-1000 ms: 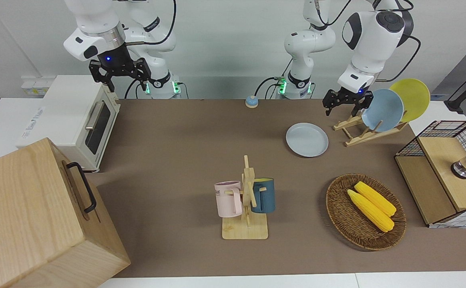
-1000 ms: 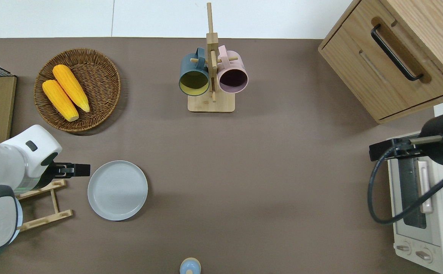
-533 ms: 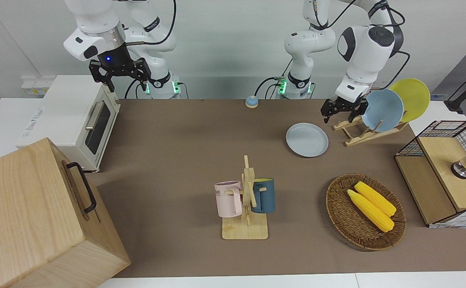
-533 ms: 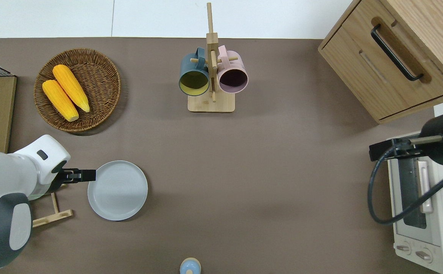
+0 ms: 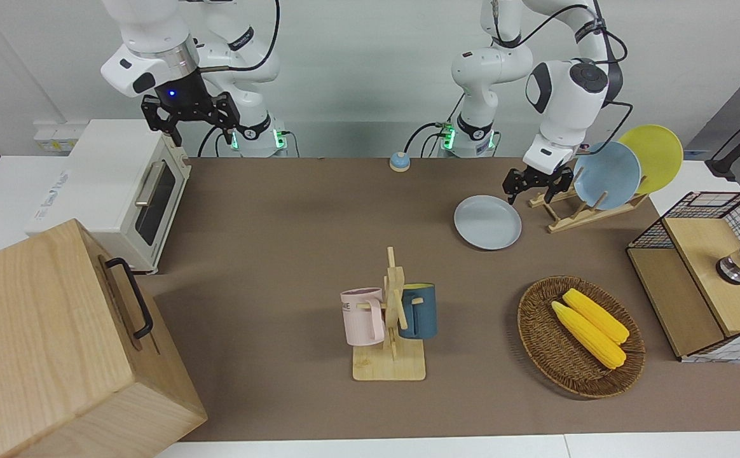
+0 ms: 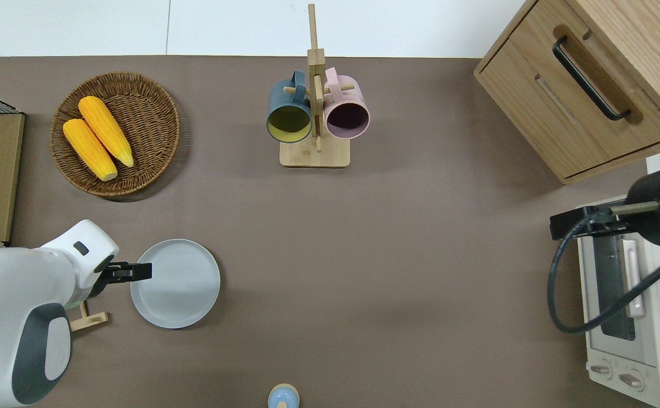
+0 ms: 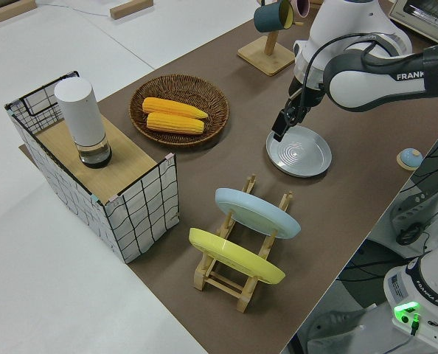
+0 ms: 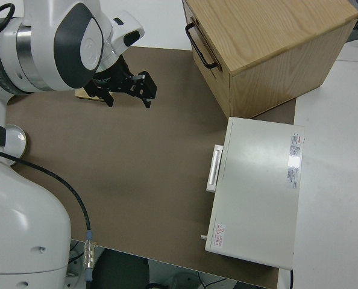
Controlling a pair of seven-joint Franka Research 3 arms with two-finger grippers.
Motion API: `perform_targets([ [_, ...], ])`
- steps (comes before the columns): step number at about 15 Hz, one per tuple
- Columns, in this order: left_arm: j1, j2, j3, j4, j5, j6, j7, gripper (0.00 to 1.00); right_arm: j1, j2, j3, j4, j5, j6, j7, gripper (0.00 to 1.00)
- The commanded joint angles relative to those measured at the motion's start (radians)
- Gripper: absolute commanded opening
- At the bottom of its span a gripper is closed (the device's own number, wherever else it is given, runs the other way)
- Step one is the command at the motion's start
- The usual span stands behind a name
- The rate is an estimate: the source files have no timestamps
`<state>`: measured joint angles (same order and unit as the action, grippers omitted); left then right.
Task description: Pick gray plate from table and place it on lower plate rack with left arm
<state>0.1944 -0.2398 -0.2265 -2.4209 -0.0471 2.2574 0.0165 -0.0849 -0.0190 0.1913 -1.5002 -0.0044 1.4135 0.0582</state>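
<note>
The gray plate (image 5: 487, 222) lies flat on the brown mat, beside the low end of the wooden plate rack (image 5: 583, 215). It also shows in the overhead view (image 6: 175, 283) and the left side view (image 7: 300, 151). The rack's upper slots hold a light blue plate (image 5: 608, 175) and a yellow plate (image 5: 653, 156); its lowest slot is empty. My left gripper (image 5: 529, 191) is open and empty, low over the gray plate's rim on the rack's side (image 6: 140, 272). My right gripper (image 5: 189, 124) is open and parked.
A mug stand (image 5: 390, 318) with a pink and a dark blue mug stands mid-table. A wicker basket (image 5: 538, 331) with two corn cobs and a wire-sided box (image 5: 700, 273) are toward the left arm's end. A toaster oven (image 5: 122, 191) and a wooden cabinet (image 5: 58, 343) are toward the right arm's end.
My left gripper has moved from over the rack's low end toward the gray plate and come lower, now over its rim. The plate and the right arm have not moved.
</note>
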Motion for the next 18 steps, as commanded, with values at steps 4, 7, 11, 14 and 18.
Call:
perform_targets([
  [4,-0.004,-0.041,0.003,-0.159,-0.011,0.160,0.010,0.99,-0.007,-0.002,0.005,0.006,0.007,-0.014,-0.001,0.987],
  [7,-0.004,-0.016,0.003,-0.164,-0.013,0.180,0.010,0.99,-0.007,-0.002,0.007,0.006,0.007,-0.014,0.000,0.990],
  [11,-0.004,0.000,0.003,-0.199,-0.013,0.238,0.002,0.99,-0.007,-0.002,0.007,0.006,0.007,-0.014,0.000,0.987],
  [14,0.000,0.017,0.003,-0.216,-0.013,0.274,-0.004,0.99,-0.007,-0.002,0.007,0.006,0.007,-0.014,0.000,0.987],
  [18,0.000,0.037,0.003,-0.242,-0.013,0.329,-0.006,0.99,-0.007,-0.002,0.007,0.006,0.007,-0.014,-0.001,0.990],
])
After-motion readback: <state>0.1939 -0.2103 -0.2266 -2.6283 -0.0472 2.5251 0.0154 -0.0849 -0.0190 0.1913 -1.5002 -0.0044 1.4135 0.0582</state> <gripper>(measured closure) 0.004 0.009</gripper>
